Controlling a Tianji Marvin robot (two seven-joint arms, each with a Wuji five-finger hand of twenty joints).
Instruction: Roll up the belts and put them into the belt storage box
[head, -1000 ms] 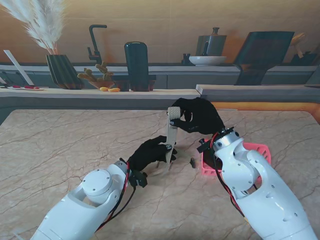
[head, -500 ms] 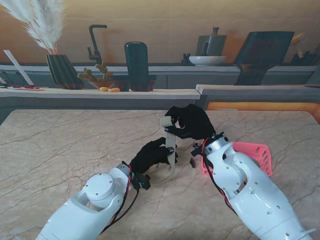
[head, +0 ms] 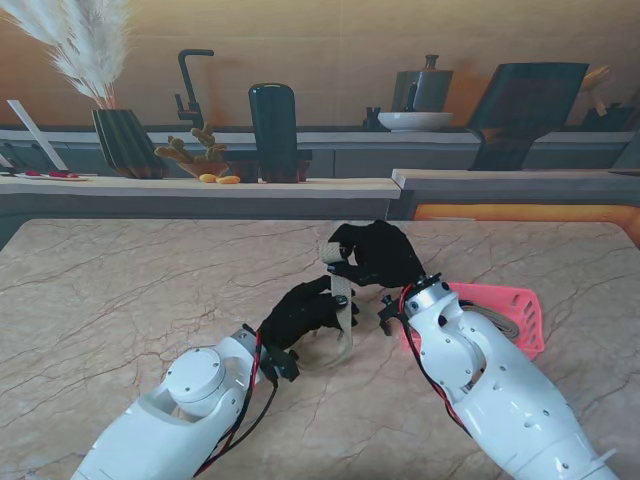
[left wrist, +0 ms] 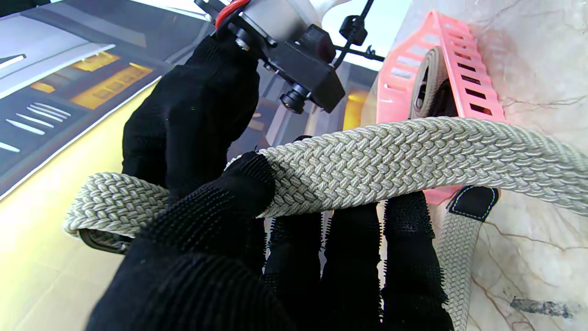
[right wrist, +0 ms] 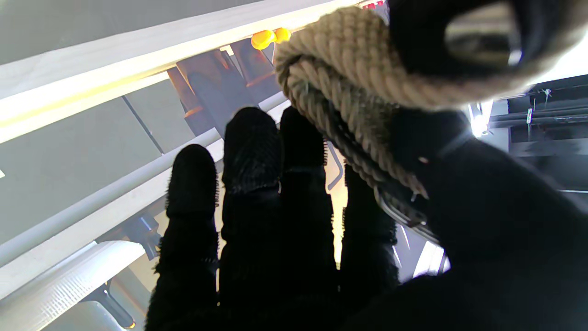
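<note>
A beige woven belt (head: 341, 300) hangs between my two black-gloved hands above the marble table. My right hand (head: 378, 252) is shut on the belt's rolled end (right wrist: 349, 78), thumb against the coil. Nearer to me, my left hand (head: 303, 310) is shut on the belt's strap (left wrist: 376, 165), thumb on top and fingers under it. The slack loops down to the table (head: 336, 352) by the left hand. The pink slatted storage box (head: 508, 312) sits to the right, partly behind my right forearm, with a rolled belt (left wrist: 429, 85) inside it.
A raised counter edge (head: 200, 187) runs along the far side of the table. On the shelf behind stand a dark vase (head: 273, 131), a ribbed pot with pampas grass (head: 125, 140) and a bowl (head: 414, 120). Bare marble (head: 120, 290) stretches to the left.
My right hand has come down and toward me with the rolled end. The strap below the left hand now loops on the table. More of the pink box shows.
</note>
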